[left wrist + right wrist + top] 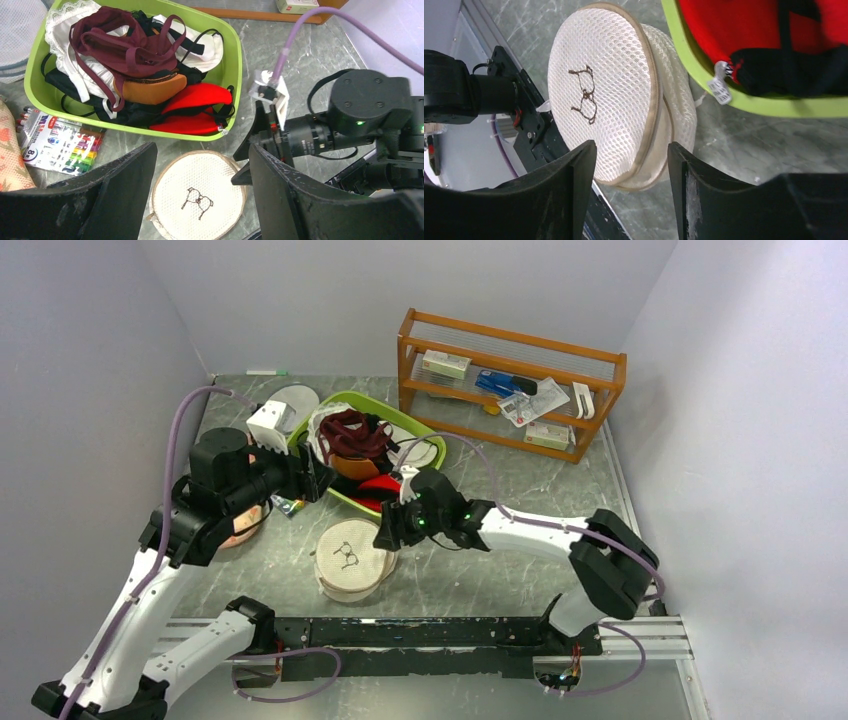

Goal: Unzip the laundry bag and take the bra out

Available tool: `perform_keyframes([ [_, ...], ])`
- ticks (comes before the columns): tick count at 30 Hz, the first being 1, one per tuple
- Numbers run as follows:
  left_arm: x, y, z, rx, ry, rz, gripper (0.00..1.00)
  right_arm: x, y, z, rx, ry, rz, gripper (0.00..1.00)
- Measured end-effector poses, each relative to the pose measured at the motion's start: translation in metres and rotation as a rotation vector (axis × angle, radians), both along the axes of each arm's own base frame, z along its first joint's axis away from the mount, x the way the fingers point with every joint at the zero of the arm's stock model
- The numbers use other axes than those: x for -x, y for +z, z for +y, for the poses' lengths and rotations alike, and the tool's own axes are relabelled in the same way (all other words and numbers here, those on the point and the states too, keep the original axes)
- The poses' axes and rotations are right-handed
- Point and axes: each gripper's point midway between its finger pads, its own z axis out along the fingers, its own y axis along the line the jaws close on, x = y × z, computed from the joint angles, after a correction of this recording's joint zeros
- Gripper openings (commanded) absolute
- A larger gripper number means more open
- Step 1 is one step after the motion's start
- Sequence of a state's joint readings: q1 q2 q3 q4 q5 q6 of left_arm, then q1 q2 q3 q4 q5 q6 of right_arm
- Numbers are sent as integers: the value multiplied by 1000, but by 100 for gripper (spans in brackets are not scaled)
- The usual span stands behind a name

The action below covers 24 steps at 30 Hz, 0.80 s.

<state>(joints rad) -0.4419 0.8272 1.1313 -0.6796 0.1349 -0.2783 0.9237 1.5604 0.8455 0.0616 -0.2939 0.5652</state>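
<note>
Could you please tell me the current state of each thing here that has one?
Laundry bag: looks closed, lying flat on the table, unheld.
Bra: loose in the bin, unheld.
Left pincer: open, empty.
Right pincer: open, empty, over the bag's edge.

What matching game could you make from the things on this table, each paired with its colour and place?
Things:
1. laundry bag
2. bra
3. marker pack
4. wooden rack

Descriptions:
A. orange-brown, at the table's far side
B. dark maroon, on top of the pile in the green tub
C. white mesh, on the table in front of the tub
D. many-coloured, flat beside the tub's corner

Pairs: 1-C, 2-B, 3-D, 4-A.
</note>
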Motion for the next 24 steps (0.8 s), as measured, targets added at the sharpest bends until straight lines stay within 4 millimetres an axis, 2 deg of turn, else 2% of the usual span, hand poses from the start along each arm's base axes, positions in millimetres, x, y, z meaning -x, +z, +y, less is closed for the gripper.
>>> perform_keyframes([
  [5,-2,-4,-1,10,9,7,79,-13,21,-16,-12,-41,-56,58],
  [12,-12,-34,-8,26,38,107,84,-26,41,-54,-32,-121,-132,70],
  [15,-16,-43,-6,13,66,132,84,-32,44,-80,-40,-183,-159,73],
  [17,-21,-48,-2,0,97,143,85,-48,46,-103,-33,-255,-175,76],
  [24,-46,-76,13,-85,236,205,88,-85,68,-179,18,-474,-263,95],
])
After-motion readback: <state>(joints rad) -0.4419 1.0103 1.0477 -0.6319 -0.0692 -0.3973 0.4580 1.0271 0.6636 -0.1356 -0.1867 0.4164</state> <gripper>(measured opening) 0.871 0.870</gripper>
